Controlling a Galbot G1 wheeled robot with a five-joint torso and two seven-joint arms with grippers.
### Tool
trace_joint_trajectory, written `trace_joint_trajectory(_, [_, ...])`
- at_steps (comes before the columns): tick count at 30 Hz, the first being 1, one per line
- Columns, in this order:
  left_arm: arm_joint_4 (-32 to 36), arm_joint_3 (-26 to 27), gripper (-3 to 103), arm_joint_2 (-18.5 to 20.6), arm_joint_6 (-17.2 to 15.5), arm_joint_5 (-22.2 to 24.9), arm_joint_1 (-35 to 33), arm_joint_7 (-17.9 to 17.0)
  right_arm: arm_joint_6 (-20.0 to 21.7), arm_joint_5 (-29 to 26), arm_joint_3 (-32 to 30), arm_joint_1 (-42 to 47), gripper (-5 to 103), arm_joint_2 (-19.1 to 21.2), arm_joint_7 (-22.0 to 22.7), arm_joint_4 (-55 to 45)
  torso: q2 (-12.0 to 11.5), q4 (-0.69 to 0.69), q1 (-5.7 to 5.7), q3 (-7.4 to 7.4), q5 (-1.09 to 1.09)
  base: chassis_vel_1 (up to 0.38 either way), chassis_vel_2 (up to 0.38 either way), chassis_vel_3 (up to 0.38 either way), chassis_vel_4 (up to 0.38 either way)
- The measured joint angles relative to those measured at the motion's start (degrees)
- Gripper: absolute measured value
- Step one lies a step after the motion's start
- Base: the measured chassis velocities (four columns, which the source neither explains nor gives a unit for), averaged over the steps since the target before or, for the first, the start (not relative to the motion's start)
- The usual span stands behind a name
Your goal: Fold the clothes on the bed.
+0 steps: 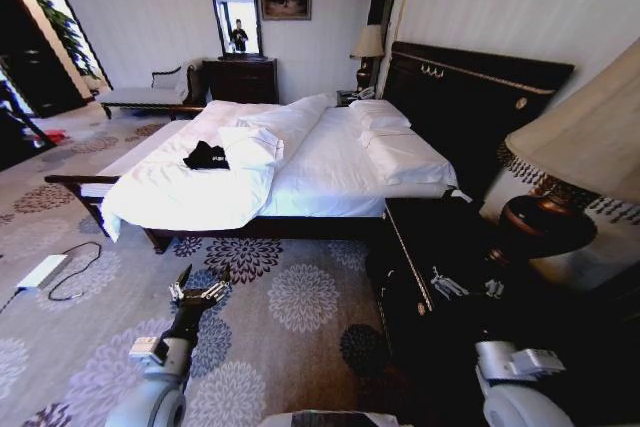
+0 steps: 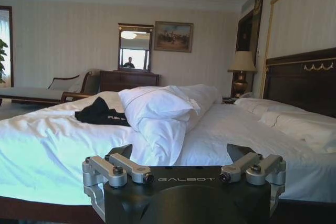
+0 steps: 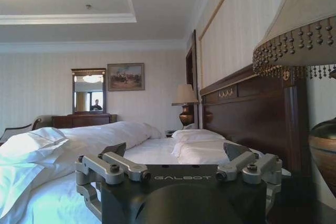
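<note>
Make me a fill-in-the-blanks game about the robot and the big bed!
1. The crumpled T-shirt lying on the bed is ____ in colour.
2. The duvet under the T-shirt is ____.
3. The left gripper hangs over the flowered carpet with its fingers ____.
4. The right gripper is held over the dark nightstand, beside a table ____ with a beaded shade.

Missing words: black; white; open; lamp
</note>
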State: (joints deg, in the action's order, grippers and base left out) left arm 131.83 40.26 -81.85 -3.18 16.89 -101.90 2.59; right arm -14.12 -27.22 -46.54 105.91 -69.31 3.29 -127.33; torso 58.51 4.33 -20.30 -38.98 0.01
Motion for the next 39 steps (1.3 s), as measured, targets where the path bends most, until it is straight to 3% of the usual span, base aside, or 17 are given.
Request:
trace_joint_trajectory(11, [0.1,1.4,100,0.1,-0.1,0.4,0.5,0.0,-0.1,-0.2,1.0,-1.5,100,2.7,-0.4,2.3,0.0,0.00,0.00,0.00,0.00,0.000,0.000,0.000,0.000])
trace_joint_trajectory(24, [0.5,1.7,100,0.6,0.2,-0.3,1.0,0.4,0.1,4.2,1.1,-0.4,100,6.7,1.9,2.3,0.0,0.00,0.00,0.00,-0.01,0.000,0.000,0.000,0.000])
trace_joint_trajectory(39, [0.9,1.9,100,0.6,0.5,0.1,0.6,0.4,0.3,4.1,1.4,-0.3,100,5.9,1.8,2.0,0.0,-0.01,0.00,0.00,0.00,0.000,0.000,0.000,0.000])
